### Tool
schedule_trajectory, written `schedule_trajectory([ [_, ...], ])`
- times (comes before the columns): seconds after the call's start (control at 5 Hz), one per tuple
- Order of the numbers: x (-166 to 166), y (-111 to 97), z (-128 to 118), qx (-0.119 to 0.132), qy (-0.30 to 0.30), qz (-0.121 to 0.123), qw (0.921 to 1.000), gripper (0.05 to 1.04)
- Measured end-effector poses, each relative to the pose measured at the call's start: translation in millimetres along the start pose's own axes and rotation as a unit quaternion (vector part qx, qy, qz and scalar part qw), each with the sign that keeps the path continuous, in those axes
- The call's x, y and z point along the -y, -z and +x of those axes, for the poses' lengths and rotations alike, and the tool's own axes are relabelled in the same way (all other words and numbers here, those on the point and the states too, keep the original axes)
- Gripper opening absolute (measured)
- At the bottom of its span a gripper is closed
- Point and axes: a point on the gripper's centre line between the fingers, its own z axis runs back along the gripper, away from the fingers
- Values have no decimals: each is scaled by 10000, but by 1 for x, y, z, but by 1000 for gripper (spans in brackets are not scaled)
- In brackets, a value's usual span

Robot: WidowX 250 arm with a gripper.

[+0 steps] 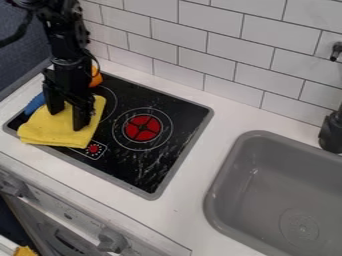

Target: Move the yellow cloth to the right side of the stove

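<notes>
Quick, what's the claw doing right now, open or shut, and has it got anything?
Claw: open, jaws spread apart down at the yellow cloth, with no visible grip on it.

Soft, fairly even light leaves the counter (220,125) bright, the tiled wall (220,47) behind it slightly duller. Pale streaks, glare or smears, cross the near right part of the black stove (180,112). A small highlight marks the left side of the sink (267,185). The far left corner is dark; the light's source cannot be told
</notes>
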Motion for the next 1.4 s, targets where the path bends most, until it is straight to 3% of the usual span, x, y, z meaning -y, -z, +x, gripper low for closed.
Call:
schedule_trajectory([
  [0.4,58,-8,21,218,772,-408,9959,1000],
  [1.0,129,-21,50,407,1899,-645,9788,1001],
  [1.4,158,-26,52,405,2485,-712,9652,1001],
])
